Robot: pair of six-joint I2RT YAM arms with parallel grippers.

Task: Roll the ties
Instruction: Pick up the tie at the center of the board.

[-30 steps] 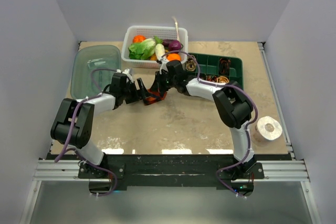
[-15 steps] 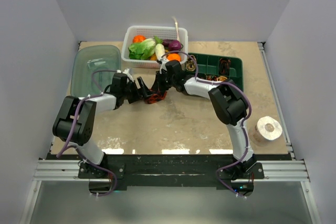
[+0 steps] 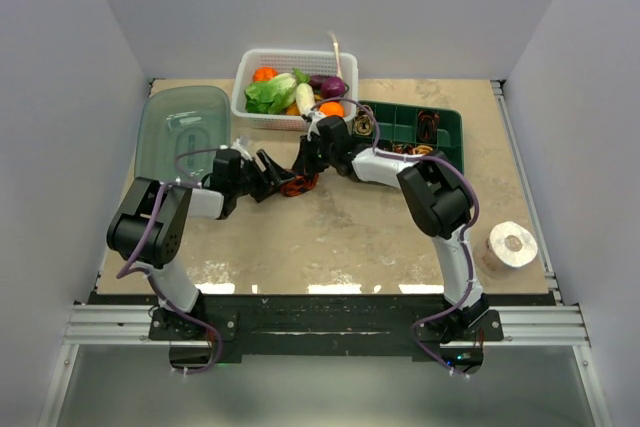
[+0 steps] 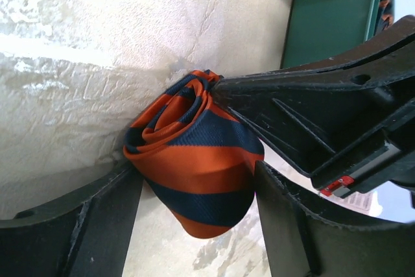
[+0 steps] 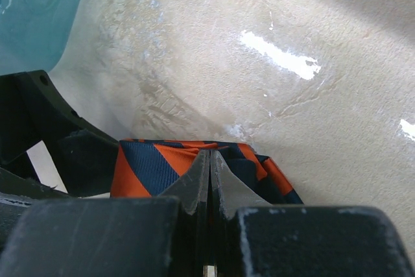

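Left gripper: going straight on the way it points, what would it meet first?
The striped tie, a roll sitting between the left gripper and its two fingers. Just beyond it, probably the right gripper, whose tip touches the roll.

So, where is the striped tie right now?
In the top view, the tie is a roll near the table's middle, held between the left hand and the right hand, on the near side of the basket.

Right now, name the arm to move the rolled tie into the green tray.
Left, probably. The left gripper holds the striped tie between its fingers; the right gripper, tips shut, only touches its edge, though the green tray lies rightward.
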